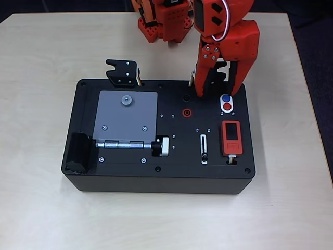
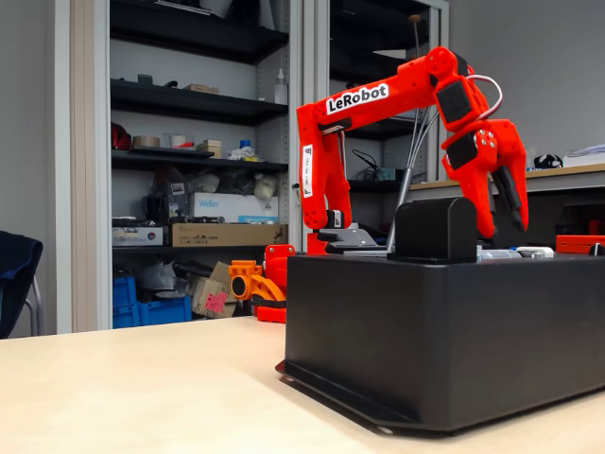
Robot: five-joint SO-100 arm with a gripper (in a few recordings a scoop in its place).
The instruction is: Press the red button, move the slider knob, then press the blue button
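We see the table (image 1: 47, 57) carrying the black box (image 1: 130, 177), set square so its top faces the overhead cam. The arm (image 2: 378, 99) reaches over the box's far edge from 12 o'clock, w/ the gripper (image 1: 221, 88) hanging over the top right corner; in the fixed view it sits just above the box top, not touching as far as we can tell. Jaws stand apart, holding nothing — prob. so one fingertip can poke.

The grey plate (image 1: 127, 117) fills the left half, out of the way. The red module (image 1: 231, 138) lies at 6 o'clock from the buttons. The blue button (image 1: 226, 98) sits just beside the gripper at its 5 o'clock, the red button (image 1: 228, 107) touching-close below it. The slider knob (image 1: 204, 157) rests near the slot's lower end.

We judge step 1 pending: red not yet pressed.
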